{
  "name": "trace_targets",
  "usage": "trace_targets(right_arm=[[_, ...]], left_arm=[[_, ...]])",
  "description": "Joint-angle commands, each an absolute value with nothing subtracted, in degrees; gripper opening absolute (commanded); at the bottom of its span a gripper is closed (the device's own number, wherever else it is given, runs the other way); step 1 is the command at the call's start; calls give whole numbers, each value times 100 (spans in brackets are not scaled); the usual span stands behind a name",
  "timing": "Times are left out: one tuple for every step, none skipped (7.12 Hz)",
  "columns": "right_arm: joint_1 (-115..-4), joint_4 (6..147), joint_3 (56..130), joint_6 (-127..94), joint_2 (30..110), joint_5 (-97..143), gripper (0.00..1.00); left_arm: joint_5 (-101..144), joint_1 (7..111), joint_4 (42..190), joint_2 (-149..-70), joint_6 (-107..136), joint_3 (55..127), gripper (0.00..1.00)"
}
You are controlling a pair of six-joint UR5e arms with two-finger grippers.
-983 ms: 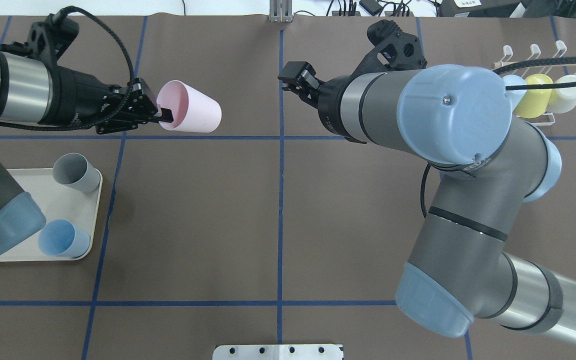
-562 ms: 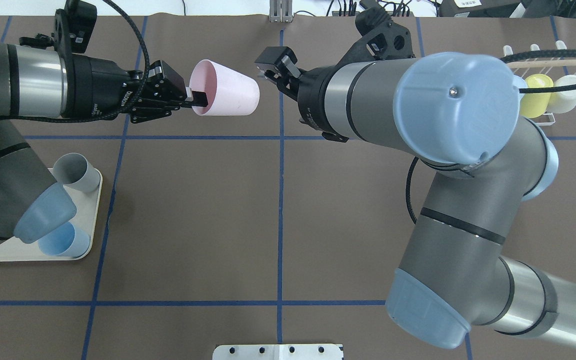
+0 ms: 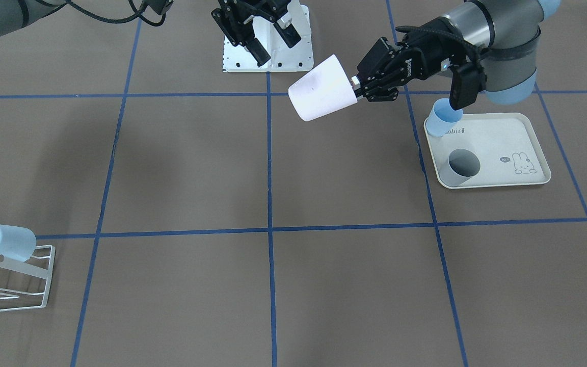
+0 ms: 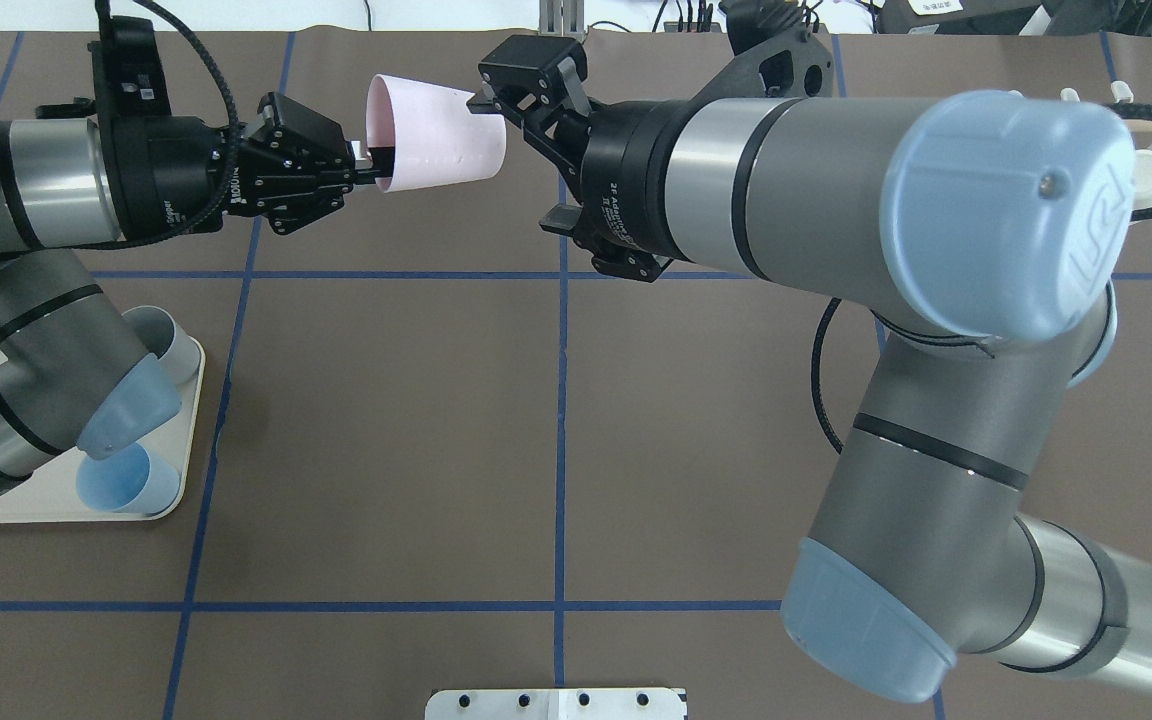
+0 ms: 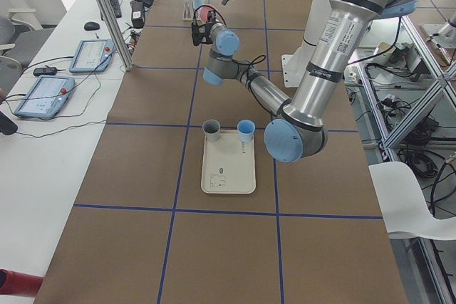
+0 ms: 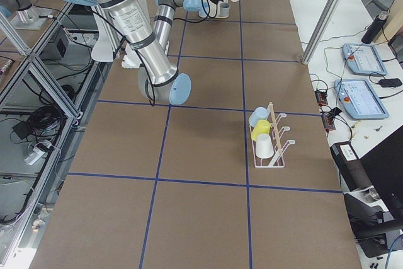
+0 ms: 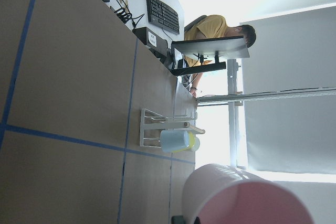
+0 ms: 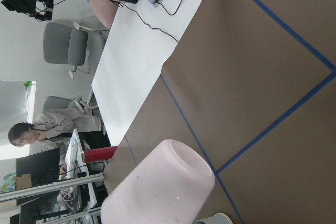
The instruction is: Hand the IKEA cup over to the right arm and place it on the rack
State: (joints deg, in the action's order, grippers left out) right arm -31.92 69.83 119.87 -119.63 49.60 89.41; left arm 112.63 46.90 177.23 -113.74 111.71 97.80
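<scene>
- We see a smooth, matte pink plastic cup (image 4: 436,135), a tapered cone, lying sideways in the air above the brown table (image 4: 386,420).
- The left pincer (image 4: 379,175) is clamped on its rim, one finger inside.
- The right pincer (image 3: 275,47) is spread wide at the cup's closed end; we cannot tell if it touches.
- The white wire rack (image 3: 24,268) stands well apart.
- Since 0.6 s ago the gap between cup and right pincer has closed, and the cup's mouth has turned away from the overhead view.

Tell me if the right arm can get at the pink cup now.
Probably yes. The right hand is open just off the closed base of the pink cup, with nothing between them. The left hand grips only the rim end, leaving the base free.
</scene>
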Motion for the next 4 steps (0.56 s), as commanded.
trace_targets(right_arm=[[-3217,6637,11962,-12330,4983,8939,100],[-3217,6584,11953,-12331,4983,8938,100],[-3217,6487,11953,-12331,5027,8938,100],[-3217,6382,11936,-12357,5036,8930,100]], left_arm=[[11075,4676,19290,-11399,11712,9075,0],[11048,4676,20197,-11408,12116,8653,0],[10735,4667,20528,-11460,12494,8588,0],[10697,4623,20575,-11574,12646,8578,0]])
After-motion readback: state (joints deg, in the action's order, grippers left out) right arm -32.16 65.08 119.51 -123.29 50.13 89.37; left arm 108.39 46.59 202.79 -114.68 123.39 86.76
